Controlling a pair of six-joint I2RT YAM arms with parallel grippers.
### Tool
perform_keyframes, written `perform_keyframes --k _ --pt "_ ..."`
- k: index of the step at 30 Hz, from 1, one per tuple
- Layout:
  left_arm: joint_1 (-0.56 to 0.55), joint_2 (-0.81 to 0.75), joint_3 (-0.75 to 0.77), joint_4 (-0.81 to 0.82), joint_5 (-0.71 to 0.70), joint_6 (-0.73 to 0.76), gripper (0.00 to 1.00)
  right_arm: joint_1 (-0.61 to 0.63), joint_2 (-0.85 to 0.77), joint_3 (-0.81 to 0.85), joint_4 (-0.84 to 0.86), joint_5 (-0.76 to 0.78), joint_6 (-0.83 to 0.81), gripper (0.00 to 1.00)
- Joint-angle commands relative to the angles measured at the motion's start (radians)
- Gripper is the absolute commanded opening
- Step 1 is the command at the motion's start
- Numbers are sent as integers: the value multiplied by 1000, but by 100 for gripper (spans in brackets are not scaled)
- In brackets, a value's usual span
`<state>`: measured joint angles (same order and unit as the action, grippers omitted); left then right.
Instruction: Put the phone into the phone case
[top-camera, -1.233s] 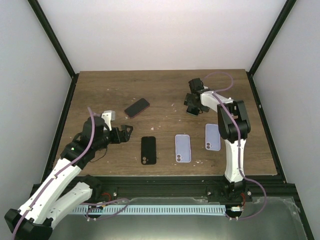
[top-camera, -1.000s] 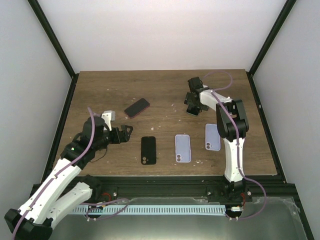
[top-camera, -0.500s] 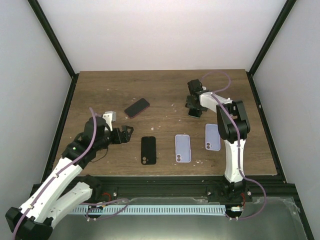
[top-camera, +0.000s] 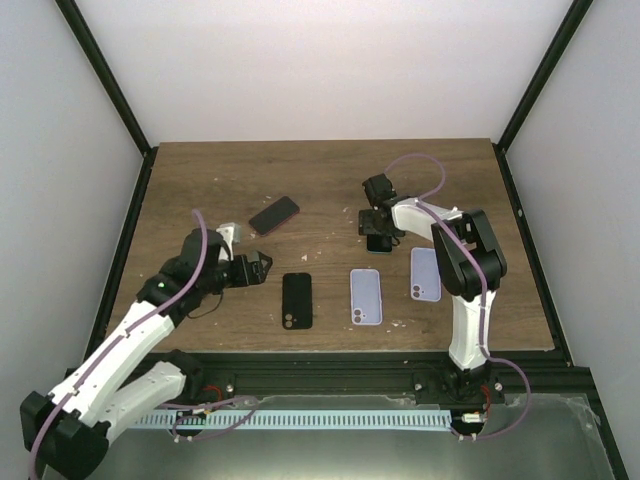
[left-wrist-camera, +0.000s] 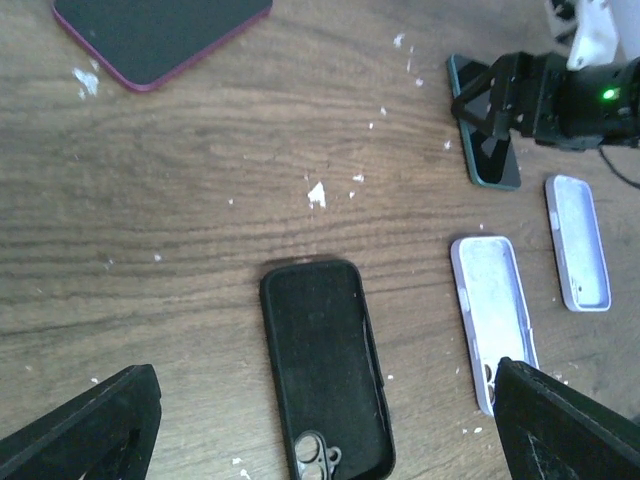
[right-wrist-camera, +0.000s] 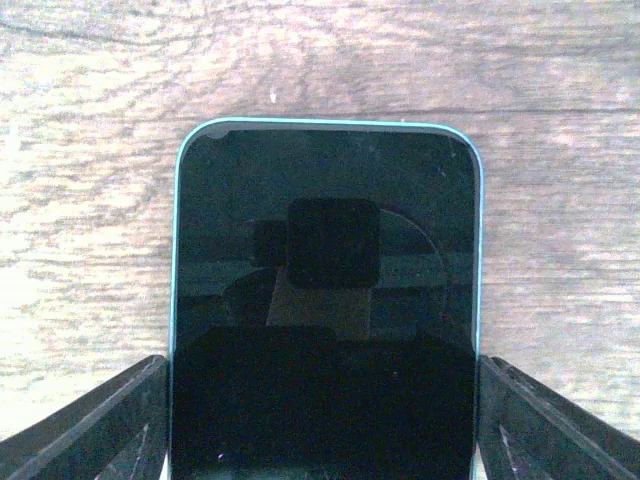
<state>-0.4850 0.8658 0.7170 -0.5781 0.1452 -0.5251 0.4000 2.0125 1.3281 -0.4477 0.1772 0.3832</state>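
While the right gripper (right-wrist-camera: 320, 385) clasped the teal phone (right-wrist-camera: 325, 250) by its edges, the released left gripper (left-wrist-camera: 322, 375) hovered over the empty black case (left-wrist-camera: 322, 320), two empty lilac cases (left-wrist-camera: 492, 320) beside it.

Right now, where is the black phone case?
In the top view, the black phone case lies near the front edge of the wooden table, left of centre, between the open left gripper and a lilac phone case.

teal phone (right-wrist-camera: 325, 170) flat – screen up, lilac case (top-camera: 365, 296) near
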Motion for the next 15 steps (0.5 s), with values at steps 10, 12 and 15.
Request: perform_keyframes --k 10,12,15 --pt "-7 266 -115 185 246 -105 79 12 -34 -76 -56 -50 -3 85" --pt "-9 304 -130 216 256 -112 78 13 -30 -74 -57 -41 -3 84" --pt "-13 356 -151 271 274 -126 76 14 -26 -68 -58 -27 -3 82"
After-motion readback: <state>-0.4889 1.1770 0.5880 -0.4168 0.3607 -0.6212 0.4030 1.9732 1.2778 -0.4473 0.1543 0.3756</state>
